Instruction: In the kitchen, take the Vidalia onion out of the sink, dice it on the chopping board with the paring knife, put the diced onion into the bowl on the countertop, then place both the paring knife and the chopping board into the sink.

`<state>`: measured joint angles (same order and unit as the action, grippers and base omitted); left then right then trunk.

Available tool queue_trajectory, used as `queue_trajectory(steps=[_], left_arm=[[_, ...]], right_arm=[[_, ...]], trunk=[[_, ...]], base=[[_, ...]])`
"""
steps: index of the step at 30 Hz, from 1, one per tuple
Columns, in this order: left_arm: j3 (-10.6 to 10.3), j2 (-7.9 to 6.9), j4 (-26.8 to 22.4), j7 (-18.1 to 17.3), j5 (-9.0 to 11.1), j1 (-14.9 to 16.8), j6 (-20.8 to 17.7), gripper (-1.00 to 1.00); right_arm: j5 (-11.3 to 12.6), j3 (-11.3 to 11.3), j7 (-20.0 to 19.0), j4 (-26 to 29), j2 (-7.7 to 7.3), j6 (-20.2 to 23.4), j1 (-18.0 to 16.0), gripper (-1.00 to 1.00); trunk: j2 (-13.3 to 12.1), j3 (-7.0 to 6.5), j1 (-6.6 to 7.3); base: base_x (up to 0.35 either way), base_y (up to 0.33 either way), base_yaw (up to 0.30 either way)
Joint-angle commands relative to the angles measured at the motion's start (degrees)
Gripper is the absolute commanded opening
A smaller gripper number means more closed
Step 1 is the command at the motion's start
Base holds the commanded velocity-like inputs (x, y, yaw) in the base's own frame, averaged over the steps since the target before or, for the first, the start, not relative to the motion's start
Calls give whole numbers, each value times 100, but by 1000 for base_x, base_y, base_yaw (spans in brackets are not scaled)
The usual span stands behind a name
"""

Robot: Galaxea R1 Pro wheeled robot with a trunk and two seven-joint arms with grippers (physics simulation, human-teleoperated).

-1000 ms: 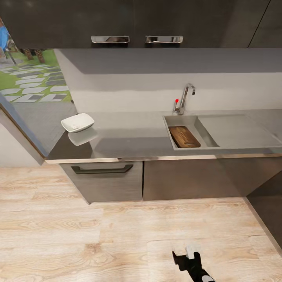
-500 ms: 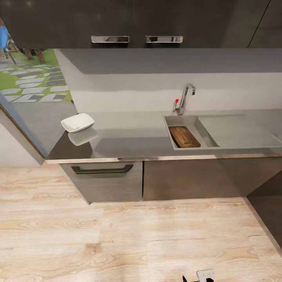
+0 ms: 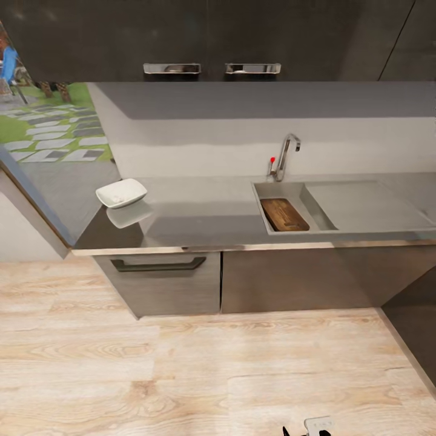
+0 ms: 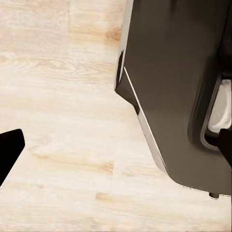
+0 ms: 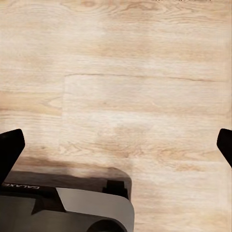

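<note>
Inside the sink (image 3: 315, 206), the chopping board (image 3: 284, 214)

A home kitchen is shown: a glossy grey countertop (image 3: 200, 212) is set over dark cabinet fronts (image 3: 163, 281), with a steel sink (image 3: 315, 203) and chrome tap (image 3: 284, 154) let in toward its right end. Dark wall cupboards (image 3: 206, 36) are hung above, and pale wood flooring (image 3: 181, 375) is laid below.
</note>
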<state>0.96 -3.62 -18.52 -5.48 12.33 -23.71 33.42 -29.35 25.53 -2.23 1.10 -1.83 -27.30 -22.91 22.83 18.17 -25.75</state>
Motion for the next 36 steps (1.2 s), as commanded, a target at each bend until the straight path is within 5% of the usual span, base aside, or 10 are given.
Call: queue_trajectory(steps=[1, 7, 36], left_arm=[[6, 4, 149, -58, 59, -2, -2, 100], [4, 12, 738, -58, 56, -2, -2, 100], [4, 11, 771, -58, 50, -2, -2, 100]], right_arm=[[-27, 49, -23, -5, -2, -20, -3, 100], [-27, 49, -23, -4, -2, -19, -3, 100], [-27, 49, -23, -5, 0, -13, -3, 100]], trunk=[[9, -1, -4], [9, -55, -4], [9, -317, -4]], base=[[0, 0, 0], [0, 0, 0], [0, 0, 0]])
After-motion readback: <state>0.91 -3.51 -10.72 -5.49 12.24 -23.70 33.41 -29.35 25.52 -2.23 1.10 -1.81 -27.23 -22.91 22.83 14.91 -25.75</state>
